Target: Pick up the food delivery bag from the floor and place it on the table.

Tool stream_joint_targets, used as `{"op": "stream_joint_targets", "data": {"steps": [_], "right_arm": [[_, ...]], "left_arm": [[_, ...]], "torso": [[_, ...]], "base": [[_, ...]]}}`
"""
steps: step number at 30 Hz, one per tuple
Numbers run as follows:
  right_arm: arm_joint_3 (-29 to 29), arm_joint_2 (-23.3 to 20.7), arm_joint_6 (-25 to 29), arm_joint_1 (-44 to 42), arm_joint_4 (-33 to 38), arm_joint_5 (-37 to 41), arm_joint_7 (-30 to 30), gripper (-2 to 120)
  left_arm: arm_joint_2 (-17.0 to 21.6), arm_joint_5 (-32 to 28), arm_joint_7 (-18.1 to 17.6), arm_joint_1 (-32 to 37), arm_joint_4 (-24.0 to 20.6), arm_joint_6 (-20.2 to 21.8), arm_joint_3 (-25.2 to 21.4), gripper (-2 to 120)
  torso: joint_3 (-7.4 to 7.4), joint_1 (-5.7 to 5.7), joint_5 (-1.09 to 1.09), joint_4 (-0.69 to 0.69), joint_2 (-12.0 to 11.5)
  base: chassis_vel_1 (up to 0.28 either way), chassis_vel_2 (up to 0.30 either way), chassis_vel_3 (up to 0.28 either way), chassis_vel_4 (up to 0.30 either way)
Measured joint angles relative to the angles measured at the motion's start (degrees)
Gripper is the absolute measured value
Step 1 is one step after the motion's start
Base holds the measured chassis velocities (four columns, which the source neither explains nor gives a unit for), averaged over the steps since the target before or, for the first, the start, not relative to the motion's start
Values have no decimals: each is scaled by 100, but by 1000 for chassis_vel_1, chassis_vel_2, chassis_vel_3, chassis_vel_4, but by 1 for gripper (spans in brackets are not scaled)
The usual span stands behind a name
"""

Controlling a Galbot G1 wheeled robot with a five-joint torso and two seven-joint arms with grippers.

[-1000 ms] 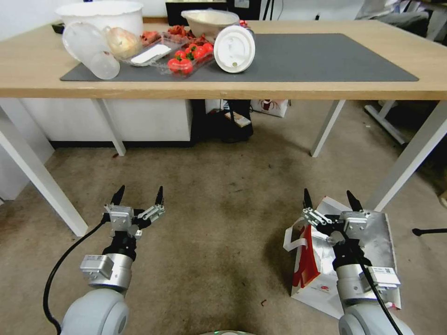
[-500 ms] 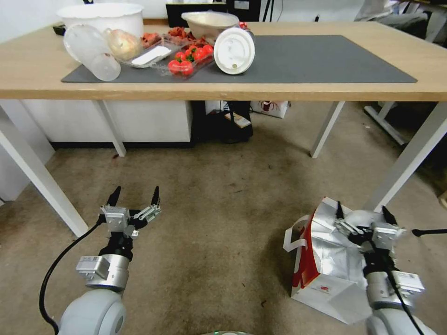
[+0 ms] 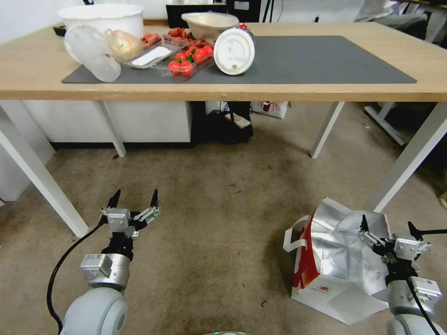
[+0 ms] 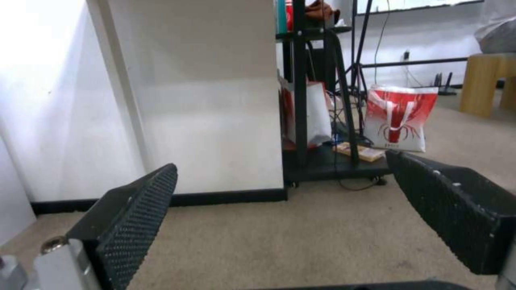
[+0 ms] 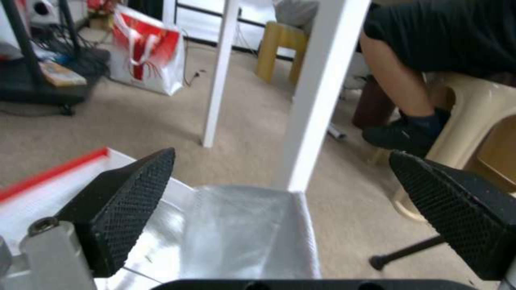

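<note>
The food delivery bag (image 3: 335, 260) lies slumped on the floor (image 3: 223, 209) at the right, white with a red side, a white strap handle and its crinkled foil lining open upward. My right gripper (image 3: 387, 227) hangs open over the bag's right edge, near a white table leg (image 3: 409, 158). In the right wrist view the foil (image 5: 242, 233) lies just below that gripper (image 5: 282, 155), with nothing between its fingers. My left gripper (image 3: 135, 195) is open and empty, low over bare carpet at the left (image 4: 280, 161). The table (image 3: 37, 70) with its dark grey mat (image 3: 326, 60) stands ahead.
Food containers crowd the mat's left end: a tomato tray (image 3: 186, 60), a white bowl (image 3: 100, 14), a round white lid (image 3: 234, 50). White legs (image 3: 37, 172) flank the floor space. A black cart (image 3: 233, 123) and another red-and-white bag (image 4: 400, 117) sit under the table.
My right arm has swung right and nearer to me, from over the bag's middle to its right edge, uncovering the foil. The left arm has sunk slightly.
</note>
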Motion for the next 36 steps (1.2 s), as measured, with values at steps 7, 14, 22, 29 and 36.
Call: {"op": "stream_joint_targets", "data": {"steps": [7, 14, 22, 29, 36], "right_arm": [[78, -94, -229, 93, -329, 163, 2, 100], [130, -138, -355, 91, -545, 254, 12, 100], [130, -162, -414, 101, -795, 375, -5, 100], [88, -140, -469, 101, -897, 440, -39, 97], [54, -116, -553, 96, -976, 509, -56, 77]], "left_arm": [[-39, 87, -24, 22, 15, -11, 82, 93], [-37, 104, -30, 60, 10, -55, 54, 93], [-66, 133, -37, 104, 5, -104, 73, 93], [-62, 139, -40, 116, -11, -120, 61, 93], [-71, 174, -107, 117, -11, -158, 88, 93]], "torso": [[0, 0, 1, 0, 2], [0, 1, 0, 0, 4], [0, 1, 0, 0, 5], [0, 1, 0, 0, 7], [0, 1, 0, 0, 7]], "base": [[0, 0, 0, 0], [0, 0, 0, 0], [0, 0, 0, 0], [0, 0, 0, 0], [0, 0, 0, 0]]}}
